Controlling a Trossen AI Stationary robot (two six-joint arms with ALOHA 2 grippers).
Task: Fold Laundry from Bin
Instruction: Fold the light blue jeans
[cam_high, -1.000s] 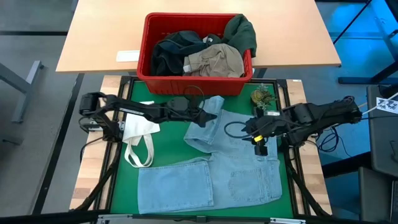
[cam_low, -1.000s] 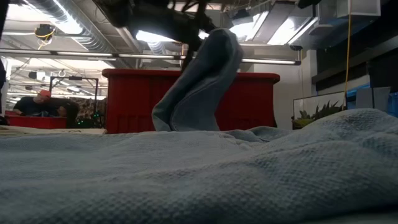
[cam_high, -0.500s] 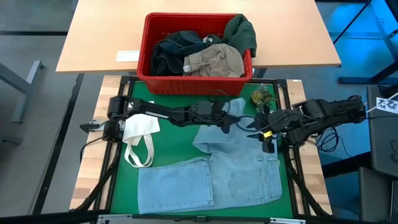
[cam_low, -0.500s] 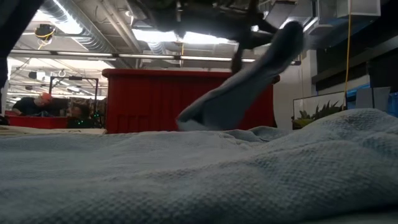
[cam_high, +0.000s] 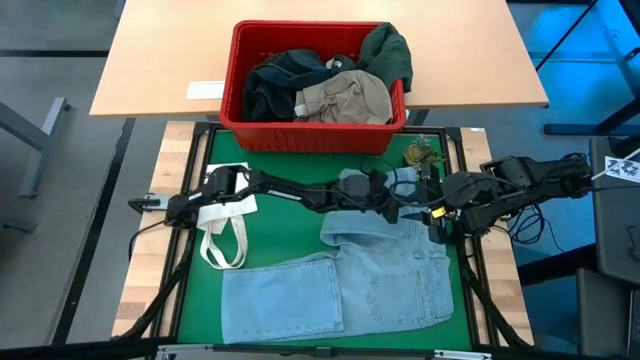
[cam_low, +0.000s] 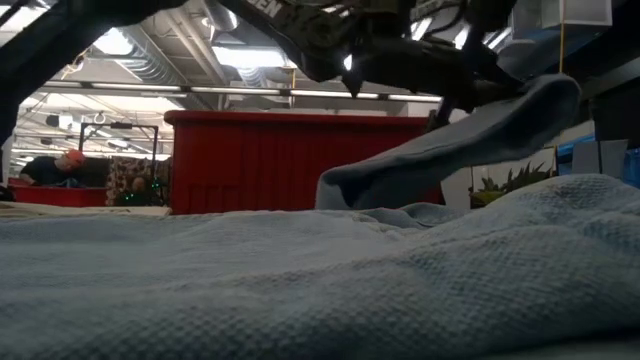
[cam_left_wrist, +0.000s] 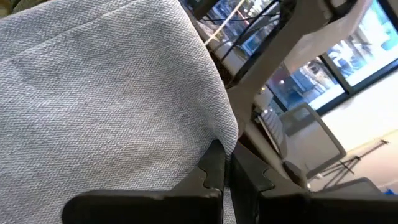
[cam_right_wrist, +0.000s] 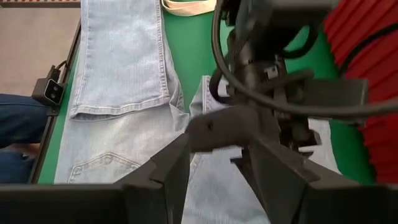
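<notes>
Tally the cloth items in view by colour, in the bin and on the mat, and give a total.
Light blue jeans, on the mat: 1
Dark green garment, in the red bin: 1
Black or dark grey garment, in the bin: 1
Khaki garment, in the bin: 1
White tote bag, on the mat: 1
Total: 5

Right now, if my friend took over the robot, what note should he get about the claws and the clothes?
Left claw: shut on a leg of the jeans, held up off the mat toward the right side.
Right claw: open, holding nothing, right beside the left claw over the jeans.
Jeans: mostly flat on the green mat; one leg lies along the front edge.
Red bin: at the back, still holds dark and khaki clothes.
White tote bag: on the mat's left.
Done: jeans out and spread.
Left: finish folding the jeans, then the clothes in the bin.
</notes>
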